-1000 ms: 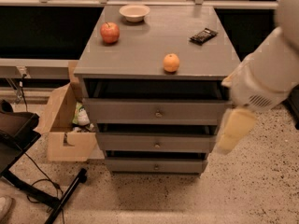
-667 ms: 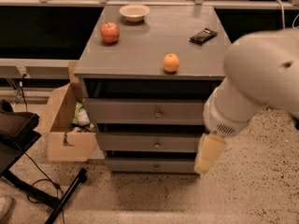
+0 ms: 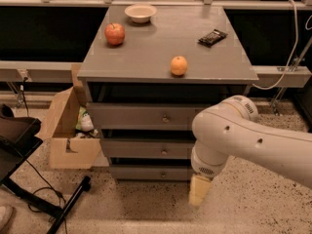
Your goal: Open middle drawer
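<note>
The grey cabinet (image 3: pixel 146 57) has three drawer fronts, each with a small round knob. The middle drawer (image 3: pixel 136 149) is the medium-sized front, with its knob (image 3: pixel 164 152) at centre, and it looks shut. My white arm (image 3: pixel 243 140) comes in from the right and covers the right ends of the drawer fronts. My gripper (image 3: pixel 199 193) hangs cream-coloured below the wrist, near the floor, right of and below the bottom drawer (image 3: pixel 146 172). It is below and right of the middle knob and does not touch it.
On the cabinet top lie a red apple (image 3: pixel 115 33), an orange (image 3: pixel 179 66), a white bowl (image 3: pixel 140 13) and a dark snack packet (image 3: pixel 212 37). An open cardboard box (image 3: pixel 66 135) stands at the left. A black stand leg (image 3: pixel 63 211) and cables lie on the speckled floor.
My arm has swung left and down in front of the cabinet's right side. The gripper has dropped from middle-drawer height to near the floor. The drawers have not moved.
</note>
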{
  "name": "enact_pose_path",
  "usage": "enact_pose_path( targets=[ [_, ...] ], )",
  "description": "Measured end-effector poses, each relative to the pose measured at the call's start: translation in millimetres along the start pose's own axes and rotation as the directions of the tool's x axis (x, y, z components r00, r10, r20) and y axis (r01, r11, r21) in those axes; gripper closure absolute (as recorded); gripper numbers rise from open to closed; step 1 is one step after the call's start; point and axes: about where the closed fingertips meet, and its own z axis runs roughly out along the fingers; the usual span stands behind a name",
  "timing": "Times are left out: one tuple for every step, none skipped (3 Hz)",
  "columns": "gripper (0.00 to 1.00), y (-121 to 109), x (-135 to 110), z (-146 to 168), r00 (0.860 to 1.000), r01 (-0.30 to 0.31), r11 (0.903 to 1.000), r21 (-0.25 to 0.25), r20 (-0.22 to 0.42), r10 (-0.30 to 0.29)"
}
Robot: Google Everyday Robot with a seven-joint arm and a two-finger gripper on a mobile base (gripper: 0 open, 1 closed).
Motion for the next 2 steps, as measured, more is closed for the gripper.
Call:
enact_pose_path(
  targets=[
    [0.0, 0, 0, 1, 1.0, -0.003, 1.0, 0.003, -0.007, 0.003],
    [0.0, -16, 1, 33, 0.999, -0.038, 0.9989, 0.025, -0.023, 0.039]
  ],
)
